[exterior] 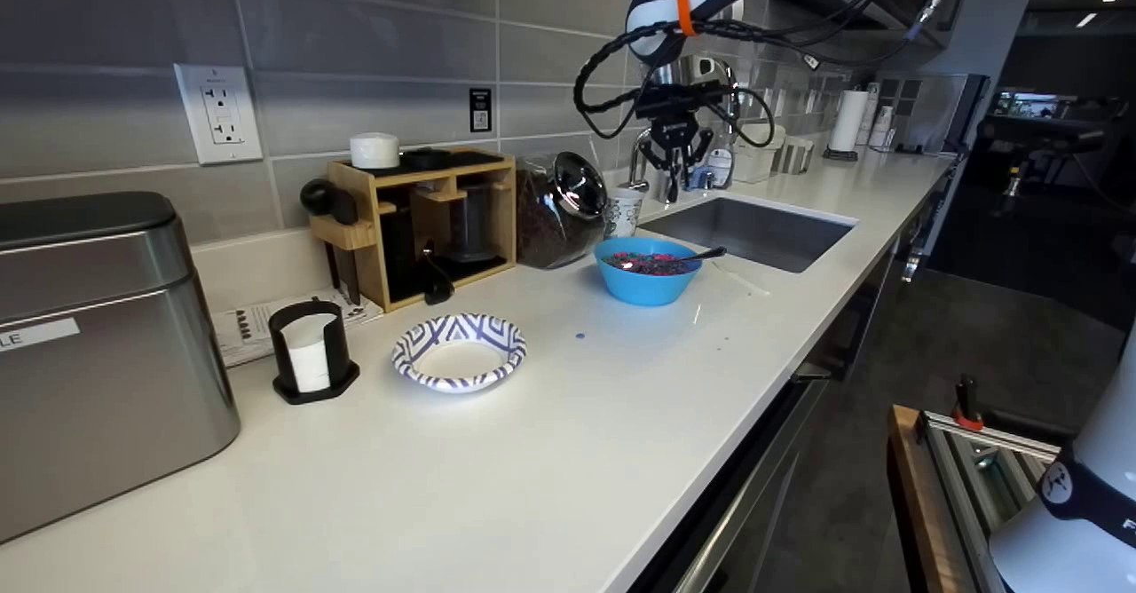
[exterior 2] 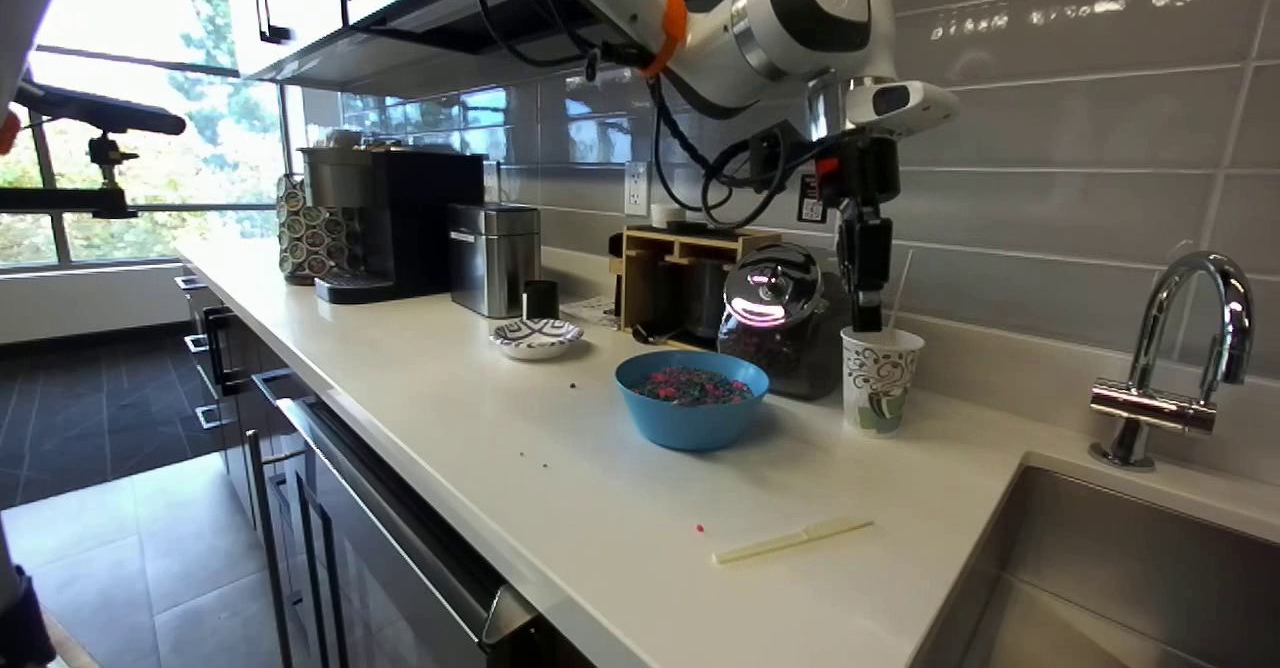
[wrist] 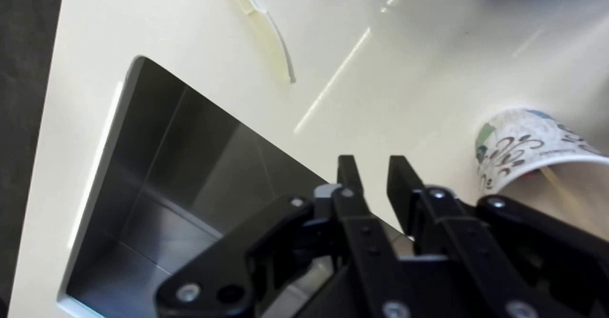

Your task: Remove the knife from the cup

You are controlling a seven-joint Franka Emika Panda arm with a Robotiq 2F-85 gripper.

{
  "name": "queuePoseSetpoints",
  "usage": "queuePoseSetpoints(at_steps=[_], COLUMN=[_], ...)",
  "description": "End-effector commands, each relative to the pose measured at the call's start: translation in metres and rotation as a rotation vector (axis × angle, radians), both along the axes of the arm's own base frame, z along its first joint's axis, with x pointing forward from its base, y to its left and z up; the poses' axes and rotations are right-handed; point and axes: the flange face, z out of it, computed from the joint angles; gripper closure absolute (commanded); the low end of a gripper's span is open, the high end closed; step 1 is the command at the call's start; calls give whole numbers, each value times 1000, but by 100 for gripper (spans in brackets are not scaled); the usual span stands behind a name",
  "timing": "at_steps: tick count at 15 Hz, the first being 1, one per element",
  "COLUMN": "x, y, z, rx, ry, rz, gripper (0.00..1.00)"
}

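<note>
A pale yellow plastic knife (exterior 2: 793, 540) lies flat on the counter near the sink, outside any vessel; the wrist view shows part of it (wrist: 269, 37). A white patterned paper cup (exterior 2: 880, 388) stands upright with a thin pale stick (wrist: 566, 192) leaning inside; I cannot tell what the stick is. The shiny, dark, rounded jar (exterior: 555, 220) with a reflective lid stands beside that cup, with no knife showing in it. My gripper (wrist: 373, 165) has its fingertips apart with nothing between them. In the wrist view it is left of the paper cup, above the sink's edge.
A blue bowl (exterior 2: 690, 423) of small dark and pink bits stands in front of the jar. The sink (exterior: 754, 229) and faucet (exterior 2: 1140, 398) lie on the cup's far side from the jar. A wooden shelf box (exterior: 444, 220) and patterned plate (exterior: 460, 380) stand farther along.
</note>
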Motion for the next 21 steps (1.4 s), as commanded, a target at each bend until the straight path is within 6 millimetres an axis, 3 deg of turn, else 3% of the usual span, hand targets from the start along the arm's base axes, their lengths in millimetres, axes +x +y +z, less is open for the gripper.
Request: queuePoseSetpoints(at_steps=[1, 2, 3, 4, 6, 11, 14, 17, 18, 21], x=[-18, -22, -27, -31, -44, -83, -111, -134, -115, -119], y=[10, 13, 16, 19, 25, 34, 35, 34, 28, 26], z=[36, 47, 58, 66, 84, 111, 115, 101, 112, 112], rx=[45, 55, 66, 77, 99, 180, 248, 317, 259, 260], ry=[-106, -135, -170, -193, -255, -346, -351, -306, -305, -304], rz=[76, 106, 143, 171, 245, 448, 596, 737, 659, 666], gripper=[71, 70, 60, 58, 46, 1, 0, 0, 0, 0])
